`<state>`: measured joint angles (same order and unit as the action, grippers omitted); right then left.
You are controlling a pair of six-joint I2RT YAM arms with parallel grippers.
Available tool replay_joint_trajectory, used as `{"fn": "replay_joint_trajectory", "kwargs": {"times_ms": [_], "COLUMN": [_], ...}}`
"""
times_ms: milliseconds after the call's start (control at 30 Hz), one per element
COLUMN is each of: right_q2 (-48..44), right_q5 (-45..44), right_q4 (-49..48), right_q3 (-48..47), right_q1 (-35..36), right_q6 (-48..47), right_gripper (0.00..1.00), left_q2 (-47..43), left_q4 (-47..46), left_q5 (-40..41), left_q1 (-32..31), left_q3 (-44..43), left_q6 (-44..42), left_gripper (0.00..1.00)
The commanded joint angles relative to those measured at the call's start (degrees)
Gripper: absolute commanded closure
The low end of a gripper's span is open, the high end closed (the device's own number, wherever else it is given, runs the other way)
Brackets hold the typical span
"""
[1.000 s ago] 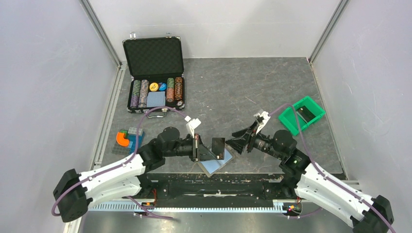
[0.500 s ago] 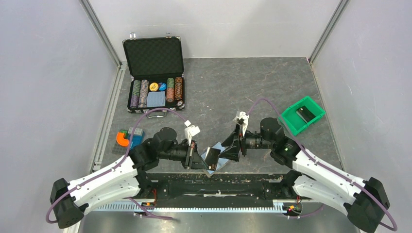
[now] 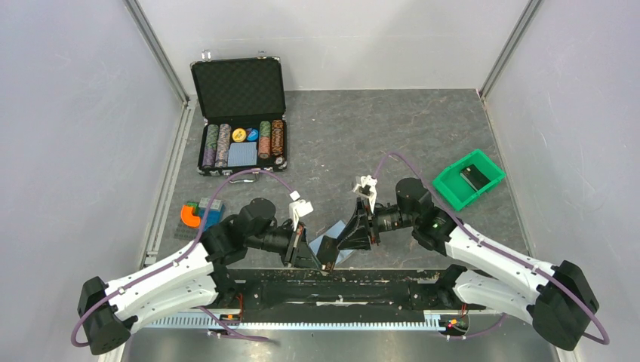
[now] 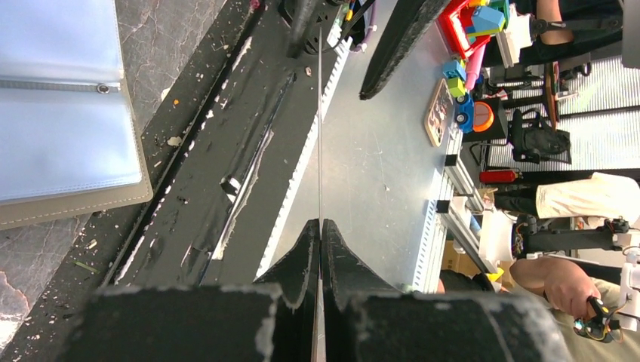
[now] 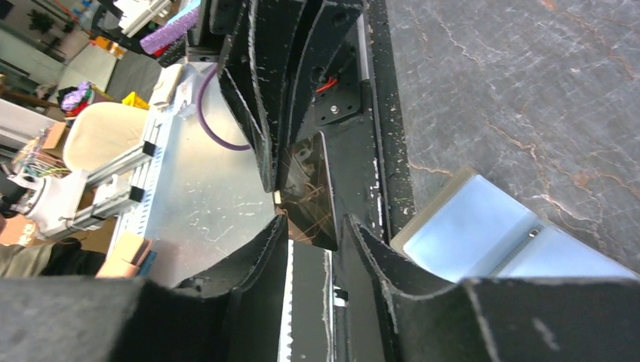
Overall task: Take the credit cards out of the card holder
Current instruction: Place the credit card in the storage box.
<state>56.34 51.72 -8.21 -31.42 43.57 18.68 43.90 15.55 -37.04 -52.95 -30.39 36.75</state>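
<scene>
The card holder (image 3: 345, 256) lies spread open near the table's front edge, its pale-blue panels up; it also shows in the left wrist view (image 4: 64, 113) and the right wrist view (image 5: 483, 226). My left gripper (image 3: 320, 254) is shut on a thin dark card (image 3: 328, 246), held clear of the holder. In the left wrist view the card (image 4: 319, 136) shows edge-on between the shut jaws (image 4: 320, 226). My right gripper (image 3: 349, 234) is open, and the card's near end (image 5: 309, 192) sits just at the gap between its fingertips (image 5: 317, 222). No pale-blue loose cards show.
An open black chip case (image 3: 240, 113) stands at the back left. A green bin (image 3: 451, 190) holding a black item sits at the right. Coloured toy blocks (image 3: 198, 213) lie at the left. The black mounting rail (image 3: 332, 290) runs along the front edge.
My right gripper has swung left and toward the front edge until its open jaws reach the card. My left gripper has shifted slightly toward the front edge, still holding the card.
</scene>
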Motion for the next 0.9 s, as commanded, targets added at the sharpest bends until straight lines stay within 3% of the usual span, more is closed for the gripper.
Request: {"fn": "replay_joint_trajectory", "kwargs": {"times_ms": [0, 133, 300, 433, 667, 867], "right_q2": [0.08, 0.19, -0.67, -1.55, -1.25, -0.69], "right_q5": [2.42, 0.33, -0.5, -1.71, -5.81, -6.33], "right_q4": [-5.31, -6.01, -8.84, -9.07, -5.4, -4.94], "right_q3": [-1.11, -0.71, 0.35, 0.57, -0.61, 0.01], "right_q1": [-0.24, -0.24, -0.24, -0.74, -4.19, -9.02], "right_q6": [2.02, 2.61, 4.53, 5.37, 6.1, 6.74], "right_gripper": [0.73, 1.0, 1.0, 1.0, 1.0, 1.0], "left_q2": [0.33, 0.26, 0.3, -0.28, -1.46, 0.0], "left_q4": [0.01, 0.62, 3.63, 7.26, 12.27, 18.9], "left_q5": [-1.9, -1.19, 1.0, 4.99, 13.76, 22.79], "left_q1": [-0.05, -0.01, -0.04, -0.05, -0.05, -0.05], "left_q3": [-2.1, -2.37, -4.4, -5.61, -7.43, -11.81], "left_q6": [-2.67, -2.82, -4.87, -6.36, -7.98, -11.74], "left_gripper": [0.98, 0.98, 0.94, 0.49, 0.0, 0.0]}}
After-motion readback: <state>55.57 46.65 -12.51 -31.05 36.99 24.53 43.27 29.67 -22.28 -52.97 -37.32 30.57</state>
